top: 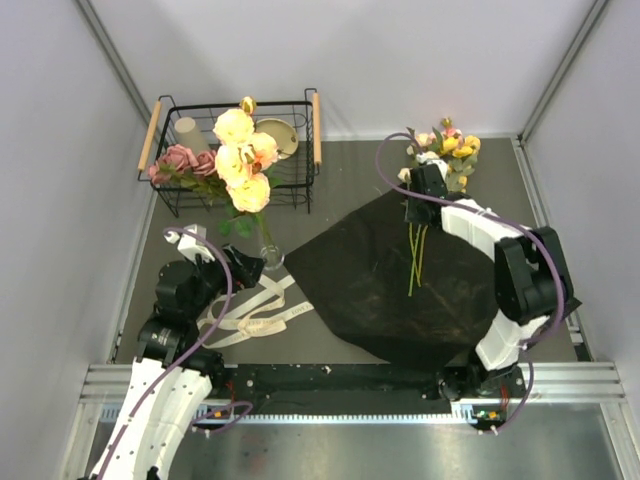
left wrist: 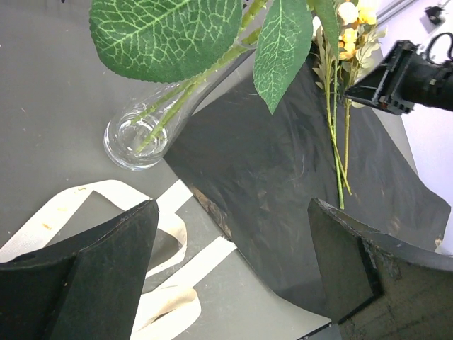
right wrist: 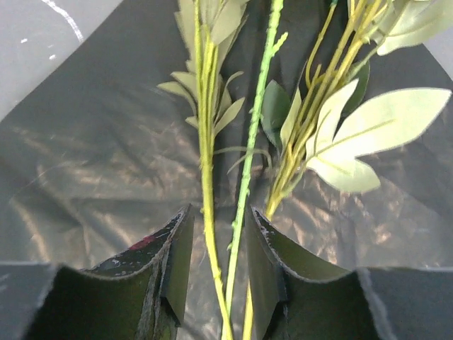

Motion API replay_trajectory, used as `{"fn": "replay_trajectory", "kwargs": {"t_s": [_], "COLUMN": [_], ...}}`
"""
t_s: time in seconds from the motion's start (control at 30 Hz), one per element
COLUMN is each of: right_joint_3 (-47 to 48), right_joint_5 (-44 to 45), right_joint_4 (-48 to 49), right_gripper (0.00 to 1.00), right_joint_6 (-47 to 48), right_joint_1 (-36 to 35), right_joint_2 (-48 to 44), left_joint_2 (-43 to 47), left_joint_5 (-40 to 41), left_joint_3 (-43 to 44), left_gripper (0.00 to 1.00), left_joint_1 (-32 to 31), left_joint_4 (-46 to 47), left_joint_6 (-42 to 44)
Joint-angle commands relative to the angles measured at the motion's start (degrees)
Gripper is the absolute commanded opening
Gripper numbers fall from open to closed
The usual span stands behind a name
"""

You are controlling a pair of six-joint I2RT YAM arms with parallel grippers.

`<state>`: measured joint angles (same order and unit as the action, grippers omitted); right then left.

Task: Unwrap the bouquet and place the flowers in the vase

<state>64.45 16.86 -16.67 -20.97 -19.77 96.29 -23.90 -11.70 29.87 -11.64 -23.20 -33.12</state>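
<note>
Pale grey walls [top: 400, 50] (evenly lit) around a dark grey tabletop [top: 350, 165].

Bright, even light throughout, with soft glare on the black paper [right wrist: 78, 177].

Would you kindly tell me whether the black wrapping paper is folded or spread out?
Spread out: the black paper lies flat on the table, green stems lying across it, the cream ribbon loose beside it.

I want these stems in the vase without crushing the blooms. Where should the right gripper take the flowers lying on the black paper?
Probably best to grip the flowers on their bare stems below the leaves, from above, with the right gripper straddling them: they lie flat, side by side, on the black paper.
</note>
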Motion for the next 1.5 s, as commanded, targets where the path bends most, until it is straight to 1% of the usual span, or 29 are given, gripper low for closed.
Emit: {"fn": "replay_trajectory", "kwargs": {"t_s": [0.0,0.13,0.4,0.43,0.47,0.5,0.53,0.57,0.6,0.63,0.7,0.77,0.8,0.87,0.9,1.0,1.03,1.07,1.1,1.13,1.17,1.2,1.23,1.3,1.33,1.37,1.4,1.43,1.47], "right_joint_3": [6.6,9.9,13.2,13.7,13.8,14.0,14.1,14.2,14.4,15.0,15.5,15.8,15.6,13.9,13.1,9.0,6.7,5.4,3.9,0.5,-1.1,-2.7,-4.9,-6.8,-8.1,-8.6,-8.9,-8.6,-8.2], "right_joint_5": [-2.5,-2.3,-4.6,-4.5,-4.1,-3.8,-3.6,-3.7,-3.9,-4.3,-4.6,-5.6,-6.0,-7.1,-7.5,-7.9,-8.2,-9.1,-9.7,-10.3,-10.2,-9.1,-7.6,-1.6,0.9,5.2,7.4,9.7,13.1], "right_joint_4": [0.0,0.4,0.8,0.8,0.8,0.8,0.8,0.8,1.0,1.0,0.8,0.8,1.1,3.1,6.2,12.3,16.4,20.2,23.1,30.7,34.2,37.4,43.3,49.5,51.9,57.5,59.5,60.8,64.1], "right_gripper": [0.36,0.40,0.37,0.33,0.31,0.24,0.19,0.17,0.10,0.06,0.00,0.00,0.00,0.00,0.00,0.00,0.00,0.00,0.00,0.00,0.00,0.00,0.00,0.00,0.00,0.00,0.00,0.00,0.00], "right_joint_6": [1.8,2.7,2.8,3.0,3.0,3.1,3.3,3.5,4.0,4.3,4.8,4.6,3.4,1.4,-1.1,-6.2,-7.7,-9.3,-13.3,-15.0,-16.5,-17.6,-17.4,-14.8,-14.0,-13.1,-11.6,-11.2,-10.7], "right_joint_1": [2.1,2.2,2.2,2.2,2.2,2.2,2.1,2.2,2.2,2.2,2.2,2.2,2.2,2.2,2.2,2.2,2.2,2.2,2.0,1.5,0.8,-2.2,-4.3,-9.1,-13.8,-16.6,-18.9,-23.2,-24.9], "right_joint_2": [6.1,10.6,15.8,16.3,16.4,16.4,16.3,15.3,14.8,14.0,10.7,7.1,1.9,-3.6,-9.0,-16.9,-21.4,-23.1,-25.2,-28.1,-29.5,-30.5,-31.3,-33.0,-33.2,-32.7,-31.9,-31.1,-28.7], "left_joint_2": [0.8,0.4,0.3,0.4,0.5,0.6,0.8,0.9,0.9,1.0,1.0,1.0,1.0,1.1,1.1,1.0,0.9,0.8,0.8,0.7,0.9,0.9,0.9,0.9,1.0,1.0,1.3,1.5,1.6], "left_joint_5": [-0.6,-0.5,-0.3,-0.3,-0.2,-0.2,-0.2,-0.1,-0.1,0.0,0.0,0.0,0.0,0.2,0.3,0.2,0.1,0.0,0.1,-0.1,0.1,0.2,0.1,0.2,0.2,0.3,0.3,0.3,0.2], "left_joint_3": [0.6,1.0,1.1,1.1,1.1,1.1,1.1,1.1,1.2,1.2,1.2,1.2,1.3,1.3,1.2,1.1,1.0,1.0,1.0,1.0,0.9,1.0,1.0,1.1,1.1,1.0,0.9,0.8,0.6], "left_gripper": [0.92,0.92,0.92,0.92,0.92,0.92,0.92,0.92,0.92,0.92,0.92,0.92,0.92,0.92,0.92,0.92,0.92,0.92,0.92,0.92,0.92,0.92,0.92,0.92,0.92,0.92,0.92,0.92,0.92], "left_joint_1": [-0.1,-0.1,-0.1,-0.1,-0.1,-0.1,-0.1,-0.1,-0.1,-0.1,-0.1,-0.1,-0.1,-0.1,-0.1,-0.1,-0.1,-0.1,-0.1,-0.1,-0.1,-0.1,-0.1,-0.1,-0.1,-0.1,-0.1,-0.1,-0.1], "left_joint_4": [0.9,0.9,0.5,0.4,0.3,0.2,0.1,-0.1,-0.2,-0.4,-0.5,-0.6,-0.6,-0.6,-0.4,-0.1,0.0,0.0,0.1,0.2,0.2,0.2,0.2,0.0,0.0,-0.3,-0.4,-0.4,-0.5], "left_joint_6": [-0.5,-0.4,-0.5,-0.6,-0.6,-0.6,-0.6,-0.6,-0.6,-0.5,-0.5,-0.5,-0.5,-0.5,-0.5,-0.6,-0.7,-0.8,-0.8,-0.8,-0.8,-0.8,-0.8,-0.9,-0.9,-1.0,-1.2,-1.2,-1.3]}}
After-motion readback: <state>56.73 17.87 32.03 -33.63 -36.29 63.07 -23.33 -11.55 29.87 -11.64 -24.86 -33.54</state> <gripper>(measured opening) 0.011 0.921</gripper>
